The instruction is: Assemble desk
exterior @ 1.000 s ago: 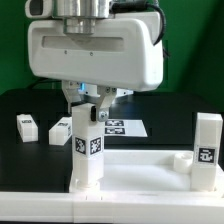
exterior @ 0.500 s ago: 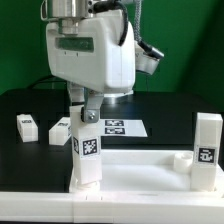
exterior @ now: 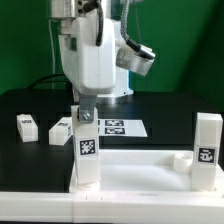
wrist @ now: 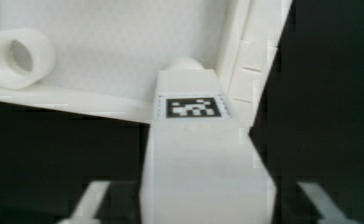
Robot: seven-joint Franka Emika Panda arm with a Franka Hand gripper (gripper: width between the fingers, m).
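The white rimmed tabletop (exterior: 140, 172) lies upside down at the front. One square white leg (exterior: 86, 150) with a tag stands upright in its corner on the exterior view's left. A second leg (exterior: 207, 150) stands in the corner on the right. My gripper (exterior: 86, 112) hangs straight over the top of the left leg, open. In the wrist view the leg (wrist: 205, 150) runs between my gripper (wrist: 204, 205), with a dark gap on each side before the fingers (wrist: 94, 200). An empty round socket (wrist: 19, 55) shows in the tabletop (wrist: 117, 55).
Two loose legs (exterior: 27, 126) (exterior: 60, 130) lie on the black table at the exterior view's left. The marker board (exterior: 125, 128) lies flat behind the tabletop. A long white bar (exterior: 35, 208) runs along the front edge.
My hand has turned about its upright axis over the left leg, and the jaws have spread off the leg. The leg still stands in its corner.
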